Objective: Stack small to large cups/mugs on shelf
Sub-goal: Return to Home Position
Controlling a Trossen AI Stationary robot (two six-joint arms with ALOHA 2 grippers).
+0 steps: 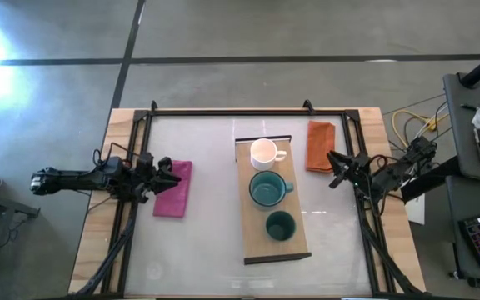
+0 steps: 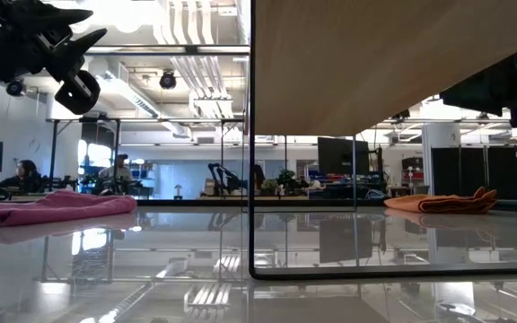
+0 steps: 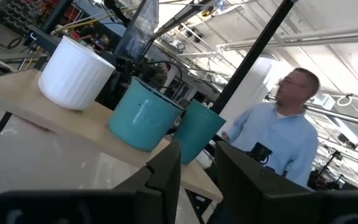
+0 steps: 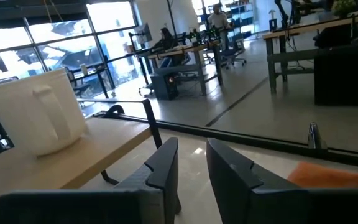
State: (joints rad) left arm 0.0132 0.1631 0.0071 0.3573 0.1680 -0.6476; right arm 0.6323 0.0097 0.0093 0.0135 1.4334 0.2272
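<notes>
The light-wood shelf (image 1: 294,237) stands on the table's middle on its black end rails. On it, far to near, stand a white mug (image 1: 263,152), a teal-green mug (image 1: 267,190) and a dark green cup (image 1: 280,225), each on its base. The left wrist view shows all three: the white mug (image 3: 74,73), the teal mug (image 3: 143,115) and the green cup (image 3: 197,130). My left gripper (image 1: 173,174) is mostly shut and empty over the magenta cloth, left of the shelf. My right gripper (image 1: 333,170) is mostly shut and empty by the orange cloth, right of the shelf; its wrist view shows the white mug (image 4: 33,112).
A magenta cloth (image 1: 173,188) lies left of the shelf and an orange cloth (image 1: 321,146) at its far right. A black frame (image 1: 223,110) runs round the table. In the low view the shelf board (image 2: 375,63) spans overhead, its rail (image 2: 251,179) in front. A person (image 3: 284,127) stands beyond the table.
</notes>
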